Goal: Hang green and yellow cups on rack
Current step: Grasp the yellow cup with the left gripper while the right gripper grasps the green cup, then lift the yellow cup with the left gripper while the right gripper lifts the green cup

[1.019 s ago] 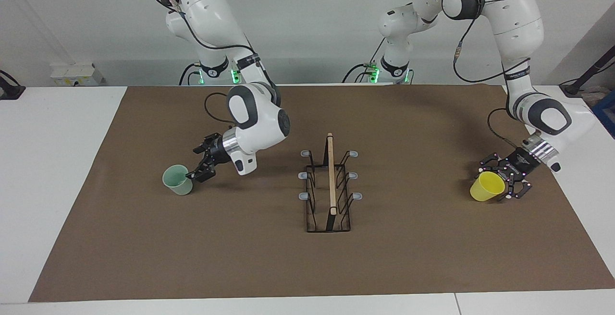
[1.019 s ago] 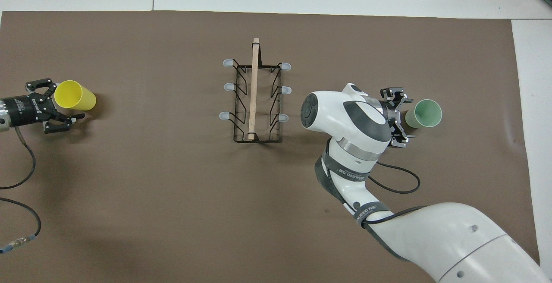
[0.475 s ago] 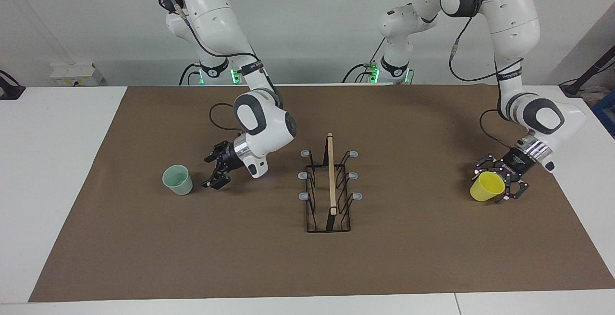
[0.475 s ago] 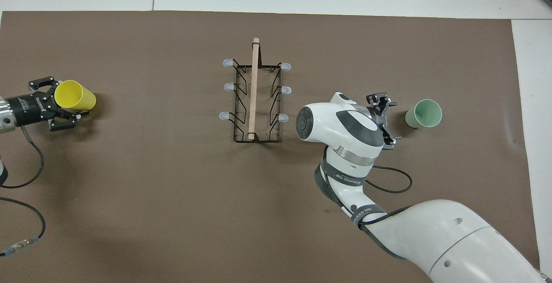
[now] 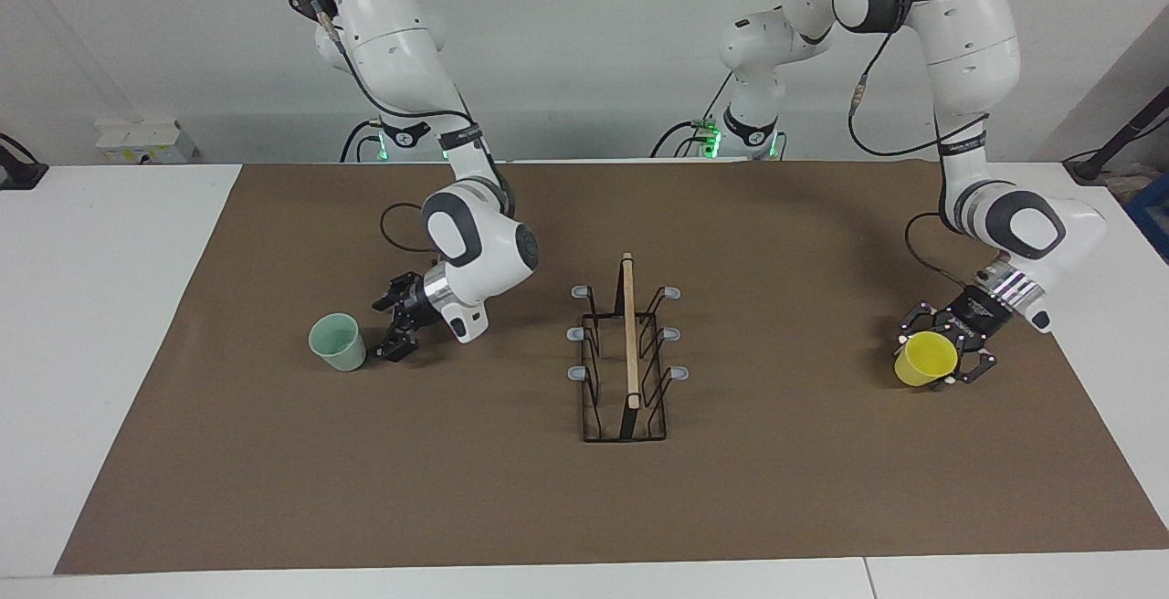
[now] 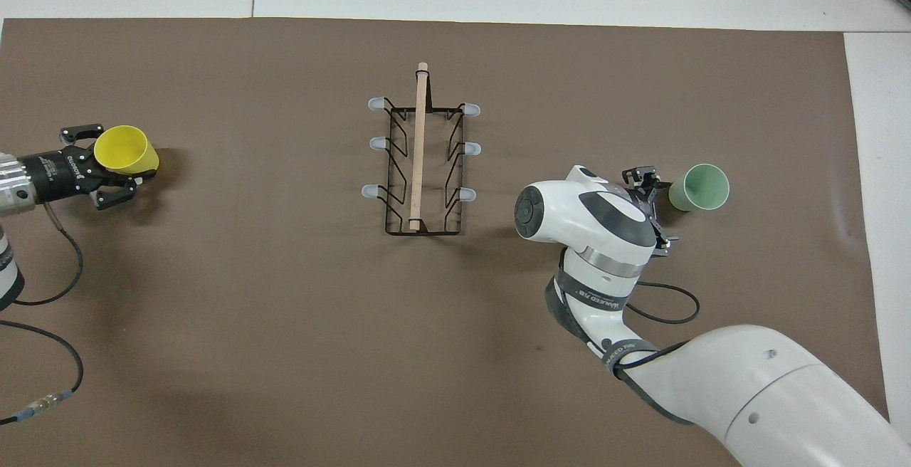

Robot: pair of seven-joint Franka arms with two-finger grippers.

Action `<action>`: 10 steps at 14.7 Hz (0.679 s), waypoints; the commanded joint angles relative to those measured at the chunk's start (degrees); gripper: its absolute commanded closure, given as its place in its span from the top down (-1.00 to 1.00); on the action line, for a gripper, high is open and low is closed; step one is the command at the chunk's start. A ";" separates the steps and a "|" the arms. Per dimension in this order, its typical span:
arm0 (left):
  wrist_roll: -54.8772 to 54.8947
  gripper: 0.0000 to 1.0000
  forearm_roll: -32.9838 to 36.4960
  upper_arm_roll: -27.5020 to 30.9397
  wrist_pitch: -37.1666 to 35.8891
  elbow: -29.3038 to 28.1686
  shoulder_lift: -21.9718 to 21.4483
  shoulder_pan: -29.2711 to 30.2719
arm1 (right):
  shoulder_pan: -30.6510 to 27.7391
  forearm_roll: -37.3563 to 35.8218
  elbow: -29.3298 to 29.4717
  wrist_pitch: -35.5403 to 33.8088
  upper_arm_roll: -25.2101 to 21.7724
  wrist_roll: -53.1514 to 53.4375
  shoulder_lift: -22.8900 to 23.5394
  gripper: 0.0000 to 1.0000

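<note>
left gripper (image 5: 941, 357) clamps yellow cup (image 5: 925, 358) | right gripper (image 5: 394, 332) open beside green cup (image 5: 337, 341) | rack (image 5: 626, 352) bare (both hangs left)

text: none readable | right arm (image 6: 605, 303) band lettering: too small to make out

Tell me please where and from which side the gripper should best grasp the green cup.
Probably by the side wall just under the rim: the green cup stands upright, mouth up, with no handle. Come level from the rack's side, where the right gripper already waits open beside it.
</note>
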 commanded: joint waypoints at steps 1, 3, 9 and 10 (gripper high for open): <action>1.39 -1.00 -1.09 0.56 3.57 -2.17 -2.26 -1.99 | -1.48 -3.46 -3.72 2.44 0.45 1.03 -2.22 1.00; 2.88 -1.00 -1.00 0.65 4.98 -1.99 -3.75 -2.87 | -1.93 -5.65 -4.52 2.70 0.45 1.03 -2.49 1.00; 1.75 -1.00 5.29 0.74 5.08 0.03 -8.23 -5.68 | -3.06 -11.62 -6.10 4.81 0.45 1.03 -2.66 1.00; 0.70 -1.00 7.59 0.74 5.17 0.03 -9.37 -6.12 | -3.42 -12.94 -6.54 5.25 0.45 1.03 -2.75 1.00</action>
